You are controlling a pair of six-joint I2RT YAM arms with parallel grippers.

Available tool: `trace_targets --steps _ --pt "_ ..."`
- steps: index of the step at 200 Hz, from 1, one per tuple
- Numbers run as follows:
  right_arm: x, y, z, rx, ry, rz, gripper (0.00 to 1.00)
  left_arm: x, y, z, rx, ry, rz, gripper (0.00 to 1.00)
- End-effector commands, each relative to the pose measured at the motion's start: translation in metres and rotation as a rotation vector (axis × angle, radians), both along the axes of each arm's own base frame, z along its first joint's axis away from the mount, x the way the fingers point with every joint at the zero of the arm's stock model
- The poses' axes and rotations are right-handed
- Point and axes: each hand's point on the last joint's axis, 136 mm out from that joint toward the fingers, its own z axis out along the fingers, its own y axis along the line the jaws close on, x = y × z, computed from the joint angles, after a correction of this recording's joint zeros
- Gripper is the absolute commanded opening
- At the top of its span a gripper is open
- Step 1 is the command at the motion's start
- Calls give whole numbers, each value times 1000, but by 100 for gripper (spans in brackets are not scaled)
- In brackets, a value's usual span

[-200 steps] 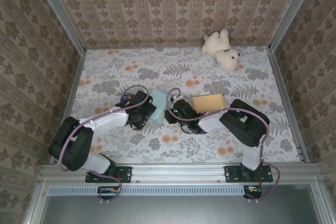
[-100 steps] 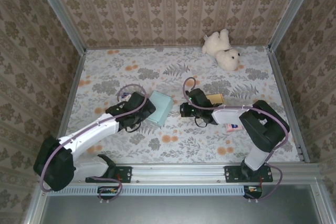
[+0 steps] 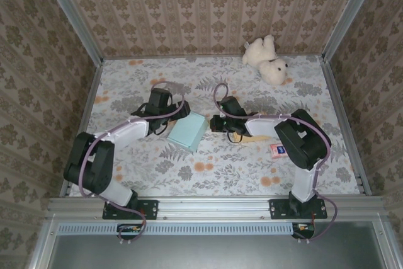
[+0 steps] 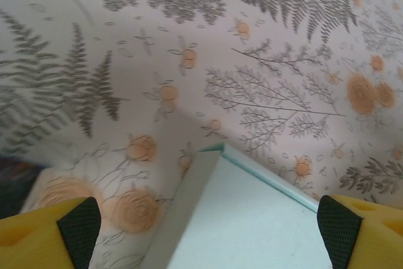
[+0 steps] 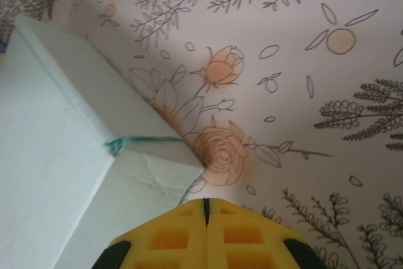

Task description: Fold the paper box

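The paper box (image 3: 189, 131) is a pale teal, closed block lying flat on the floral table between my two arms. My left gripper (image 3: 171, 121) hovers at the box's left back edge. In the left wrist view it (image 4: 208, 237) is open, yellow fingers (image 4: 56, 234) spread wide over a corner of the box (image 4: 252, 218), touching nothing. My right gripper (image 3: 216, 123) sits just right of the box. From the right wrist it (image 5: 204, 209) is shut and empty, its tip beside the box's creased corner (image 5: 56, 174).
A white teddy bear (image 3: 267, 59) lies at the back right. A small pink card (image 3: 279, 150) rests near the right arm's elbow. A tan flat piece (image 3: 252, 141) is mostly covered by the right forearm. Patterned walls close in the table on three sides.
Both grippers have left the box. The left one drew toward the back and opened wider; the right one shut and swung right, then back beside the box. The box shifted slightly.
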Motion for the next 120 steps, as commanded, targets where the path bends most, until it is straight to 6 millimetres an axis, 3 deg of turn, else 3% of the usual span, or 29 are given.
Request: trace_targets --steps 1,57,120 --pt "1 2 -10 -1 53 1 0 14 -23 16 -53 -88 -105 92" --pt "4 5 -23 3 80 -4 0 19 -36 -28 -83 12 -118 87" --pt "4 8 -34 11 100 -4 0 7 -52 -44 -153 50 -143 84"
